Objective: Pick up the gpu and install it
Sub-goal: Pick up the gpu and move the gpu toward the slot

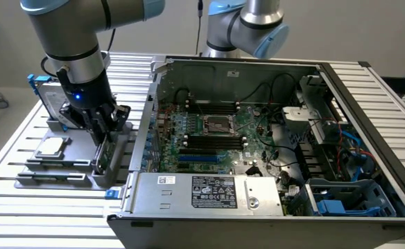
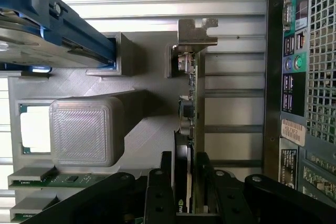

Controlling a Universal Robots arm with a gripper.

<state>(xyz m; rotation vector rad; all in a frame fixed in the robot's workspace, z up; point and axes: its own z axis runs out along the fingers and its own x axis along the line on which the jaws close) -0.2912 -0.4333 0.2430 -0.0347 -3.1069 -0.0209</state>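
Wrist view — gpu (image 2: 185, 114) upright in grey holder (image 2: 144, 129), pincer (image 2: 182, 162) around it.

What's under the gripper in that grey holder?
The gpu, standing on edge in a slot of the grey holder, directly below the gripper. The card's lower part is hidden inside the slot.

No wording legible anywhere. Black label (image 1: 214, 192) with white print and symbols on silver power supply (image 1: 258, 199): too small to read. White barcode sticker (image 1: 166, 179) beside it: unreadable. White-and-red sticker (image 2: 293, 131) on computer case rear panel (image 2: 273, 77): print blurred, unreadable.
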